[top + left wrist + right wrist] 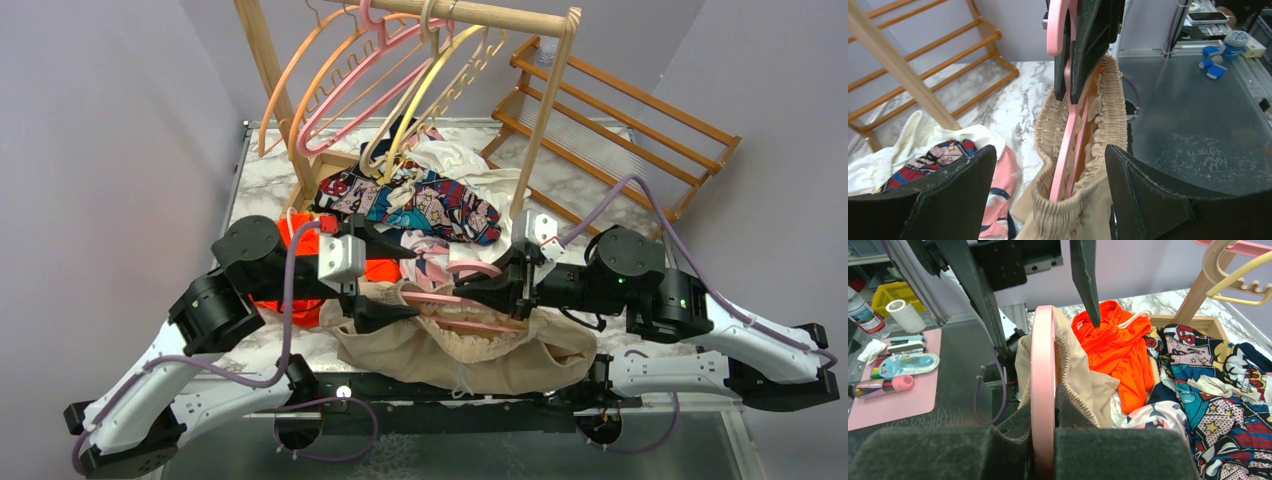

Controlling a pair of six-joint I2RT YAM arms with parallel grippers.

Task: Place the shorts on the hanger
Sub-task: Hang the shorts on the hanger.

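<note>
Left wrist view shows the pink plastic hanger (1068, 150) inside the beige gathered fabric shorts (1110, 100), right gripper (1043, 437) pinching it, left gripper (1050, 167) spread; only final settling seems left

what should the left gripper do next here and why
Probably move the left gripper in and close it on the waistband and hanger: its jaws stand open, the waistband already wraps this end of the hanger, and the right gripper clamps the hanger.

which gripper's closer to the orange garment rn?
Left. The left gripper is open beside the orange garment, at one end of the shorts waistband. The right gripper is across the shorts from it, shut on the pink hanger.
</note>
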